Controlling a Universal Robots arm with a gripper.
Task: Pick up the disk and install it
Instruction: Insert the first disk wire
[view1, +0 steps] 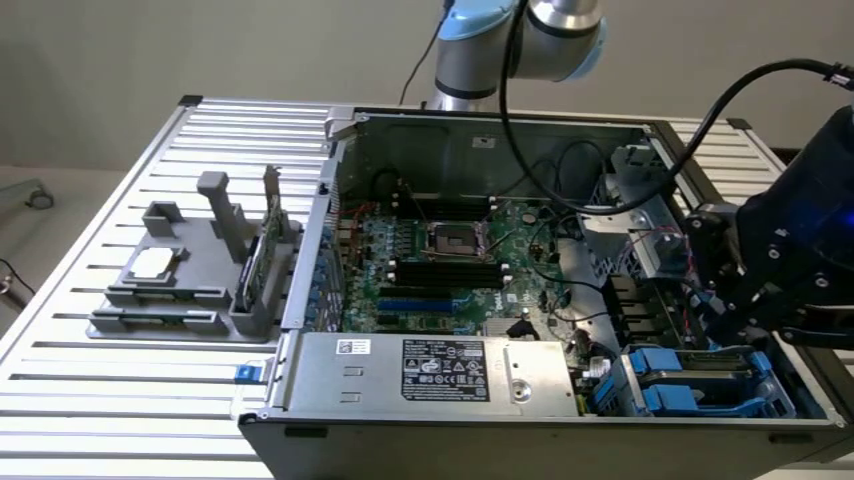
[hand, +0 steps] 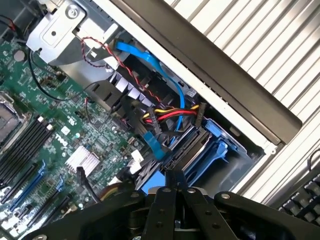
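Note:
An open computer case (view1: 467, 125) lies on a slatted metal table. In the drive bay at the case's corner, on the exterior view's right, sits the disk (view1: 714, 365) between blue plastic rails; the same blue rails (hand: 217, 147) appear in the wrist view, with the disk's face mostly hidden in the dark bay. My gripper (view1: 747, 318) hangs just above that bay. Its two black fingers meet tip to tip, so the gripper (hand: 175, 176) is shut with nothing between them, and it stands apart from the blue rails.
Red, yellow and blue cables (hand: 170, 114) run beside the bay. The motherboard (view1: 441, 260) and power supply (view1: 427, 365) occupy the case. A grey fixture (view1: 187, 290) on the exterior view's left holds a small chip (view1: 151, 265) and a green card (view1: 274, 235). A keyboard (hand: 300, 200) lies outside the case.

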